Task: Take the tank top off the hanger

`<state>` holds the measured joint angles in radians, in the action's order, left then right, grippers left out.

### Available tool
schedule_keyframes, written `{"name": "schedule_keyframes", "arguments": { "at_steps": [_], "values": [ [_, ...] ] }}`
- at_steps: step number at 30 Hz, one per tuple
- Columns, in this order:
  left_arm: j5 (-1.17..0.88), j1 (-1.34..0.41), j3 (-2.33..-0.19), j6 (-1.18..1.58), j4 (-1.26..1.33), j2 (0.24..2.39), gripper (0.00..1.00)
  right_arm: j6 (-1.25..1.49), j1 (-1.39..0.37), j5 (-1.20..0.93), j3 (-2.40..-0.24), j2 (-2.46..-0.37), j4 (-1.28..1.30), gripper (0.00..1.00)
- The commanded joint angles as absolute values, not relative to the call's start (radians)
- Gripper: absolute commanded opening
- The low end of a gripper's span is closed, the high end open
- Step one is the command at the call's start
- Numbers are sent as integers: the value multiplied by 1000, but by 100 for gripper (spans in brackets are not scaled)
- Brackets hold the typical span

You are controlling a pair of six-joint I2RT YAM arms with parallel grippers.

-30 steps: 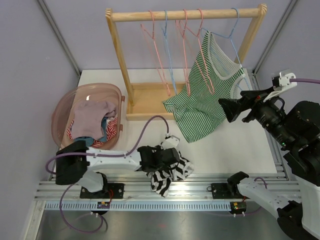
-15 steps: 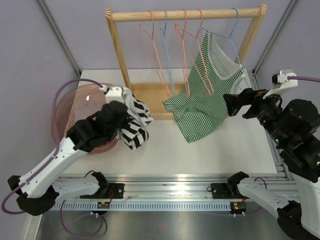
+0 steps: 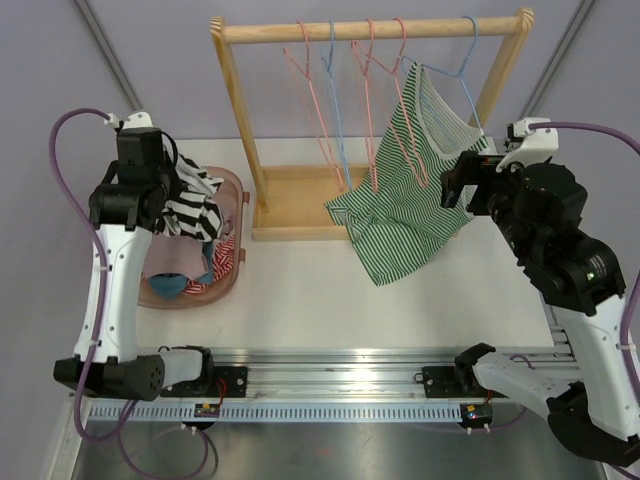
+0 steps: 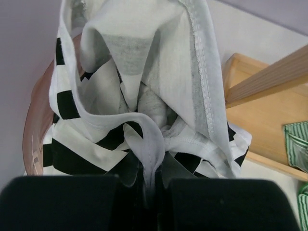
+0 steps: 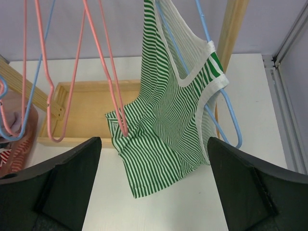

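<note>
The green-and-white striped tank top [image 3: 410, 190] hangs on a blue hanger [image 3: 462, 60] at the right end of the wooden rack. Its lower left part hangs behind a pink hanger [image 5: 113, 103]. My right gripper [image 3: 458, 190] is open and empty, just right of the tank top at mid height. In the right wrist view the tank top [image 5: 168, 120] and the blue hanger [image 5: 226, 110] lie ahead between my wide-open right gripper [image 5: 154, 192]. My left gripper [image 3: 168, 195] is shut on a black-and-white striped garment [image 3: 192, 205] held above the pink basket [image 3: 228, 282]; the left wrist view shows the fabric [image 4: 120, 139] pinched in the gripper [image 4: 154, 187].
The wooden rack [image 3: 370, 28] carries several empty pink and blue hangers [image 3: 312, 95] left of the tank top; its wooden base tray [image 3: 300, 205] sits below. The basket holds other clothes [image 3: 175, 268]. A metal rail [image 3: 330, 375] runs along the near edge.
My left arm has lifted the black-and-white garment from the front of the table up and left to over the basket. My right gripper has moved slightly forward and down.
</note>
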<state>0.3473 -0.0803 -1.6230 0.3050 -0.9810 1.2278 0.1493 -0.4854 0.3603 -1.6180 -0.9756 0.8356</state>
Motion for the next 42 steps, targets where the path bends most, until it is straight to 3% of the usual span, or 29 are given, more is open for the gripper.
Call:
{"name": "schedule_keyframes", "arguments": {
  "at_steps": [1, 5, 6, 7, 17, 27, 31, 36, 37, 42],
  "values": [
    [219, -6, -1655, 264, -953, 1310, 8, 130, -486, 422, -1672, -1000, 819, 100],
    [163, 72, -1647, 279, -965, 1373, 34, 112, -486, 460, -1724, -1054, 844, 100],
    [150, 84, -1647, 282, -966, 1376, 73, 109, -486, 472, -1738, -1063, 848, 99],
    [153, 86, -1652, 288, -969, 1371, 99, 107, -485, 479, -1768, -1083, 854, 99],
    [5, 58, -1577, 270, -924, 1175, 99, 57, -379, 393, -2066, -1316, 968, 99],
    [-84, -127, -1390, 245, -893, 899, 99, 14, -222, 258, -2238, -1502, 1000, 100],
    [-57, -215, -1359, 224, -913, 853, 99, -23, -180, 106, -2290, -1587, 1002, 97],
    [-43, -259, -1324, 215, -905, 836, 99, -37, -179, 11, -2344, -1649, 1031, 75],
    [-35, -262, -1318, 215, -904, 838, 99, -37, -179, 3, -2345, -1657, 1031, 64],
    [-35, -275, -1315, 215, -896, 857, 99, -26, -179, -49, -2364, -1680, 1054, 41]
  ]
}}
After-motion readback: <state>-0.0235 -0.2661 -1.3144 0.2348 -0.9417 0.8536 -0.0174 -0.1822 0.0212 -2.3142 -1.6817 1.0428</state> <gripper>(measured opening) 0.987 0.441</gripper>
